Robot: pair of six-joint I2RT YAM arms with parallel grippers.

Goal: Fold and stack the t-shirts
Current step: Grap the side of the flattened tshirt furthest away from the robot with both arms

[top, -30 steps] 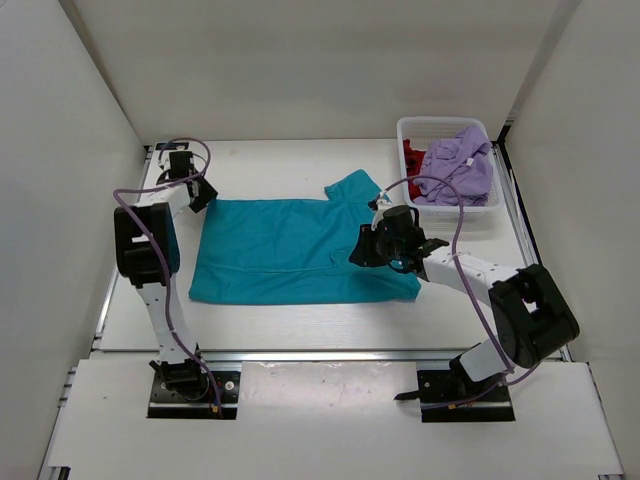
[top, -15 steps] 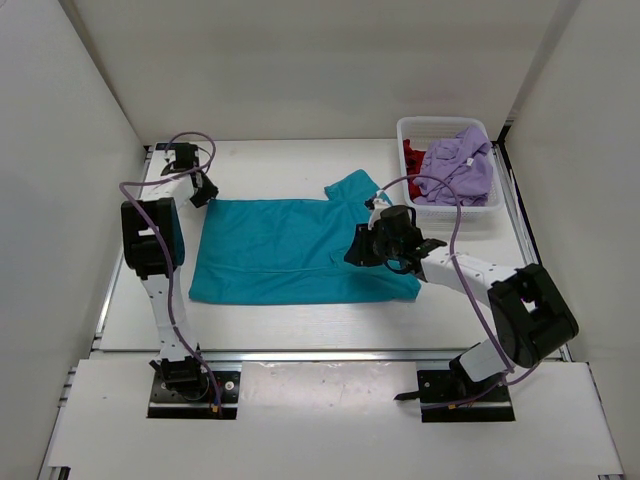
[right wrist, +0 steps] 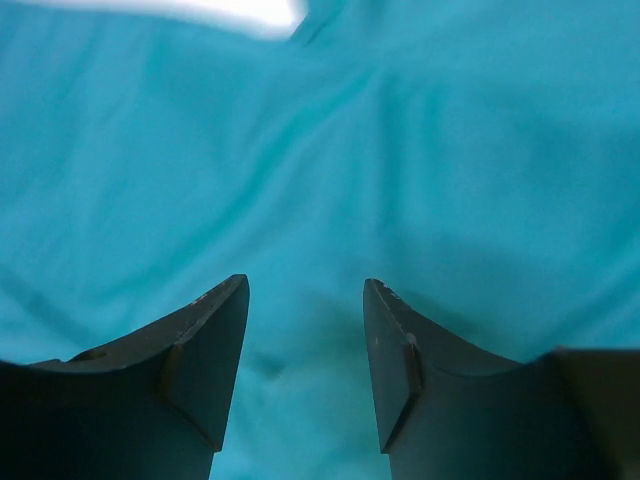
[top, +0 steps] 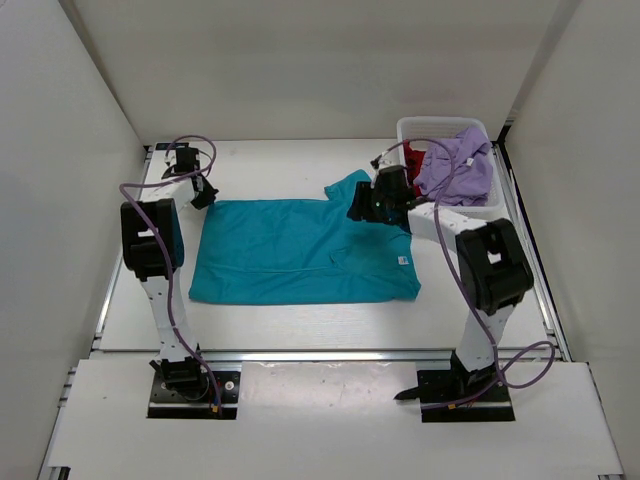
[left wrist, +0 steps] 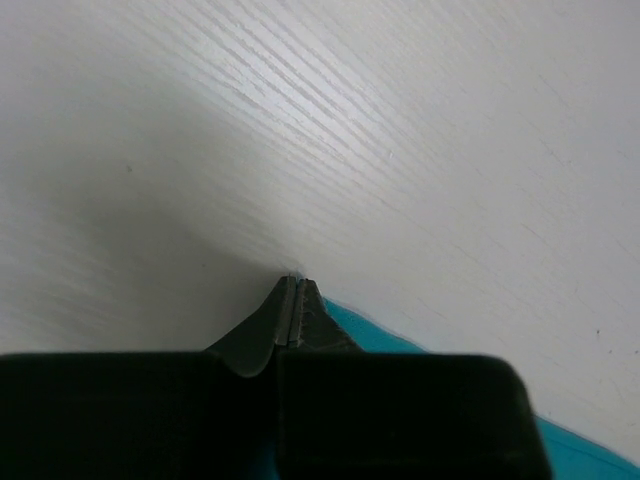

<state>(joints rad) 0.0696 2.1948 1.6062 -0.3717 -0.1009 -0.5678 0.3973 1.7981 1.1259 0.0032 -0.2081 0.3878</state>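
Left gripper (left wrist: 296,300) just snapped shut at teal t-shirt (top: 290,250) corner toward table's (top: 280,160) far-left corner, hold unclear; right gripper (right wrist: 305,290) shifted to far sleeve, jaws spread; fold likely starting.

Left fingers (left wrist: 258,335) pressed together — teal shirt (left wrist: 600,460) edge just beside, white table (left wrist: 400,150) beyond.

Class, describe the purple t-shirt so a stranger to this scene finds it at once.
At the far right corner of the white table stands a white basket. The lavender t-shirt is heaped inside it, pale purple, unlike the dark red shirt bunched to its left and the teal shirt spread flat on the table.
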